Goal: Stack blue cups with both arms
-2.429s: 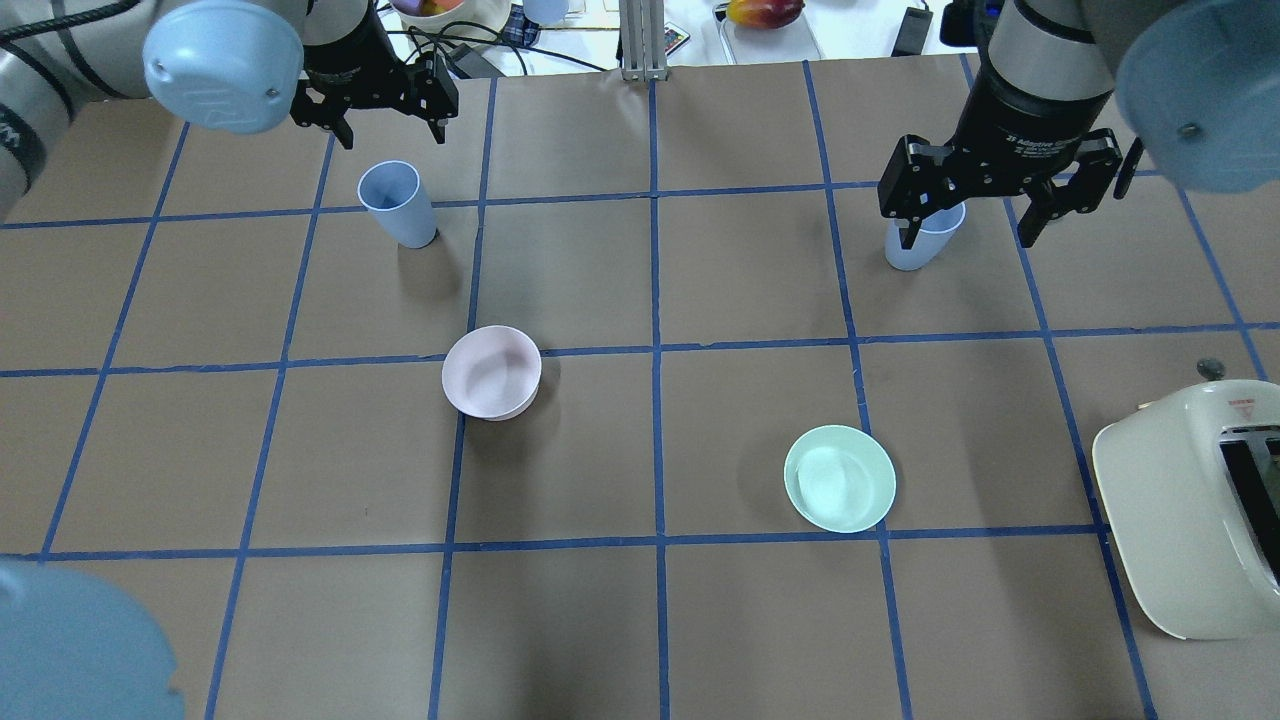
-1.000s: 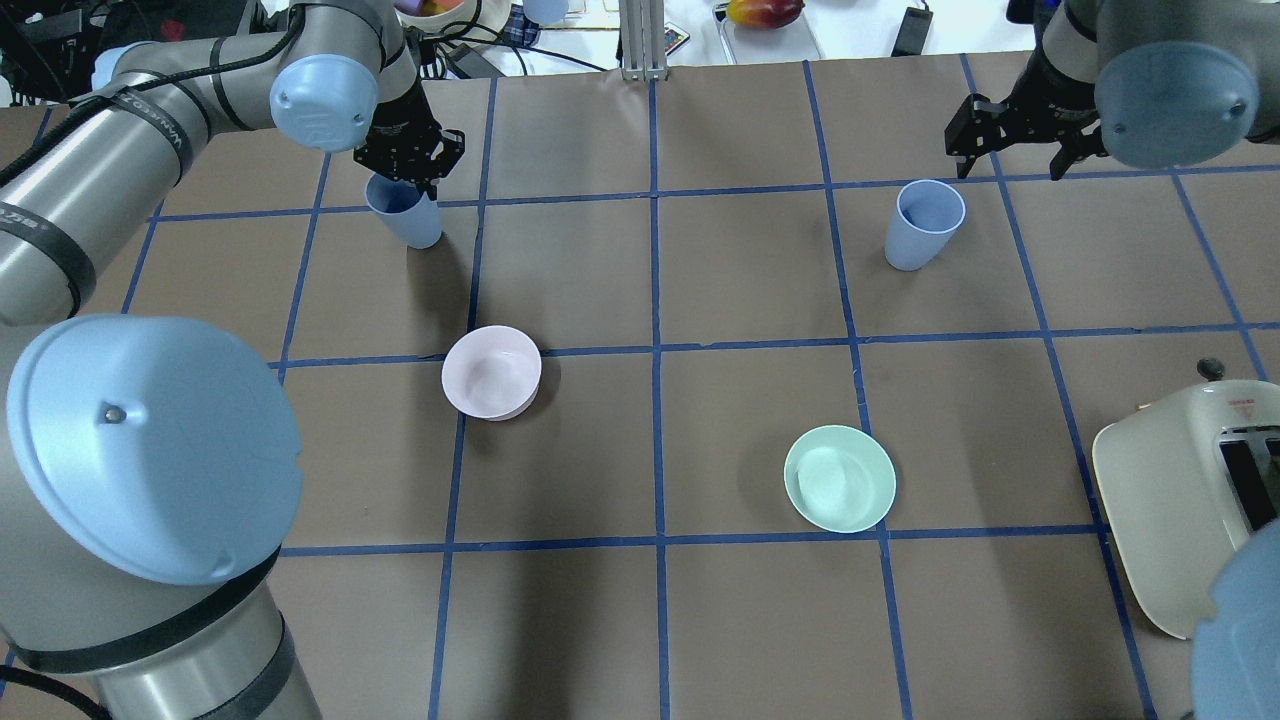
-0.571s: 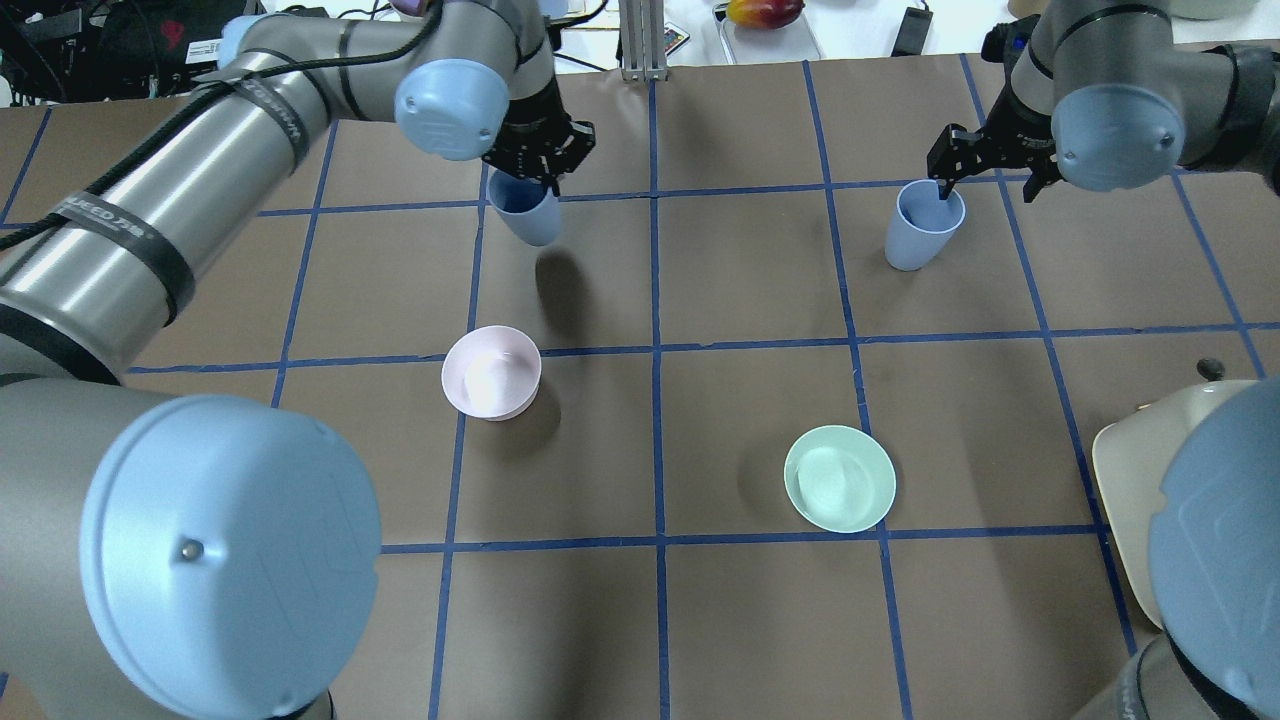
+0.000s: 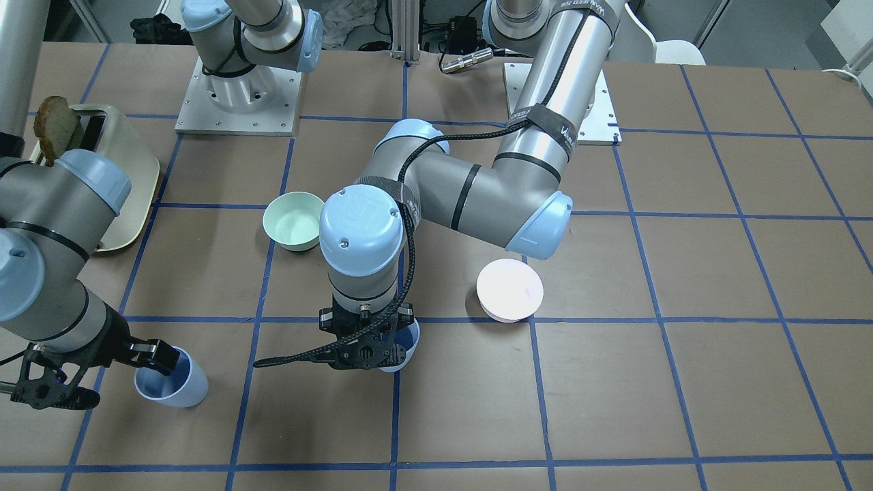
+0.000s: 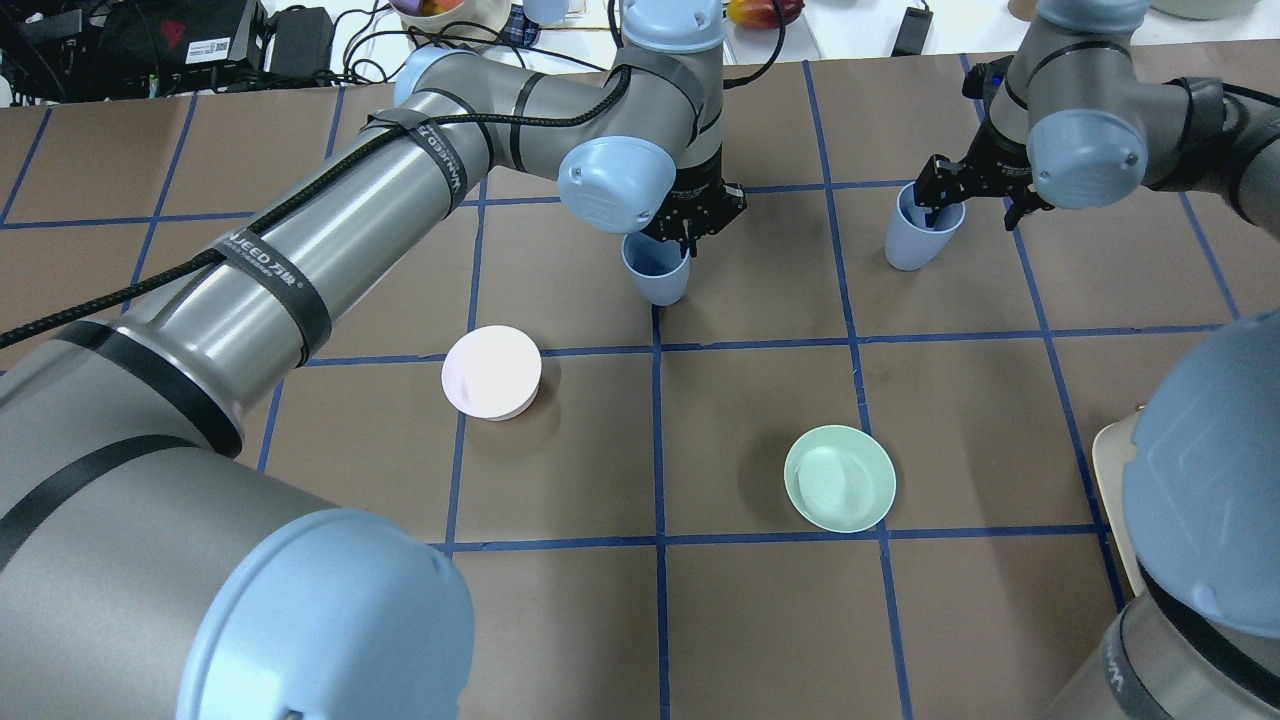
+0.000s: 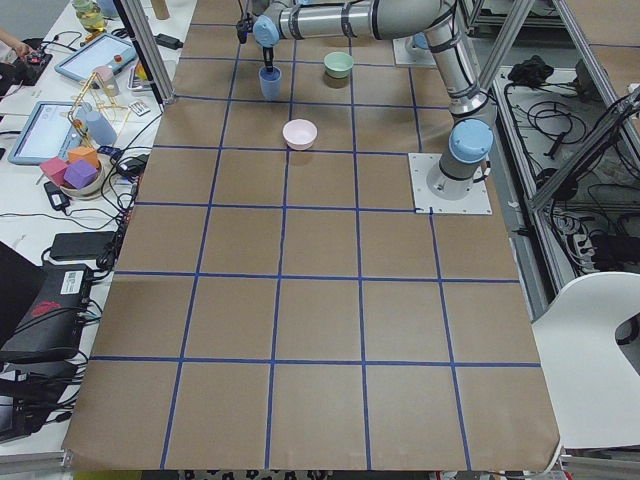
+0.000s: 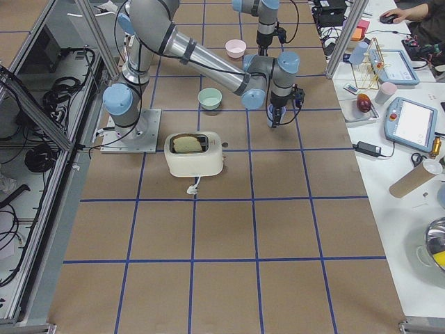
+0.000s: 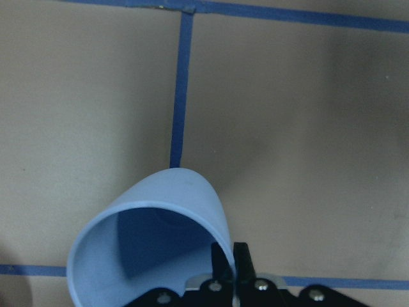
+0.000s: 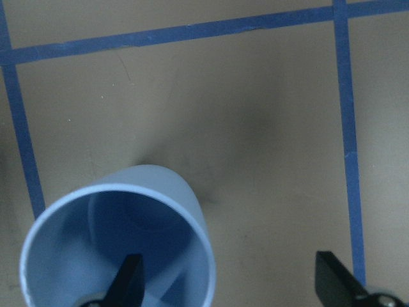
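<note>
Blue cup [image 5: 655, 280], left gripper [image 5: 685, 241] downward, clamping rim

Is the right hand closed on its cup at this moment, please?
No: the right wrist view shows the right hand wide open, with one finger inside the cup and the other well outside it.

A pale periwinkle-blue cup [image 5: 656, 275] and a matching twin cup [image 5: 915, 240], a pale pink bowl [image 5: 491, 372], a mint-green bowl [image 5: 840, 478], a cream toaster [image 4: 140, 198], and a brown table [image 5: 760, 620] gridded with blue tape.
</note>
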Robot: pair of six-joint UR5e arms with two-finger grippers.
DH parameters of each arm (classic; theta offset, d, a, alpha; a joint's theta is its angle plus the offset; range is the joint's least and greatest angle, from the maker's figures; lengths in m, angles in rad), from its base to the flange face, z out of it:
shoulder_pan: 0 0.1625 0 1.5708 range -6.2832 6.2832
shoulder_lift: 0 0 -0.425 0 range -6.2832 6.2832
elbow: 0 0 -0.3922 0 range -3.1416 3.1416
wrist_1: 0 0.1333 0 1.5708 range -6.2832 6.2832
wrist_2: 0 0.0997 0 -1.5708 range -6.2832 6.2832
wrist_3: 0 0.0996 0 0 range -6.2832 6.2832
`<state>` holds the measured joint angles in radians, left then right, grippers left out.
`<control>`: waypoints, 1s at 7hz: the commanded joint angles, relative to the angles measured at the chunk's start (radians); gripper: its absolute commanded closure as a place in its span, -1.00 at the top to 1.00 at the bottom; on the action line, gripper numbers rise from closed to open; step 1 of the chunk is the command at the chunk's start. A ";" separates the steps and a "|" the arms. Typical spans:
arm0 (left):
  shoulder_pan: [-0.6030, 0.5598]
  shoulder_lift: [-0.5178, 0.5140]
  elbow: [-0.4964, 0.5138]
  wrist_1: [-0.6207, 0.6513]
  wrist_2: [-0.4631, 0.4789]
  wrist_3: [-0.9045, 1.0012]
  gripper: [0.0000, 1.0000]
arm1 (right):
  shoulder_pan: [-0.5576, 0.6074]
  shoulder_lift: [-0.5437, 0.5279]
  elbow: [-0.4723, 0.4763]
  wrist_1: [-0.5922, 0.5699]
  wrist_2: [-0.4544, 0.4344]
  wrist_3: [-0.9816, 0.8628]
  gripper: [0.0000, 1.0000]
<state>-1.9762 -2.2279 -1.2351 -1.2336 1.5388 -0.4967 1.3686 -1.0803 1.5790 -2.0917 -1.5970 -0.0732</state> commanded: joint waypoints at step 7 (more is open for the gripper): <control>0.198 0.375 -0.067 -0.266 0.029 0.125 1.00 | 0.018 -0.068 -0.106 0.184 0.009 0.038 -1.00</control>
<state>-1.8204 -1.9640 -1.2511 -1.4176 1.5653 -0.4343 1.3760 -1.1076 1.5304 -2.0221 -1.5990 -0.0607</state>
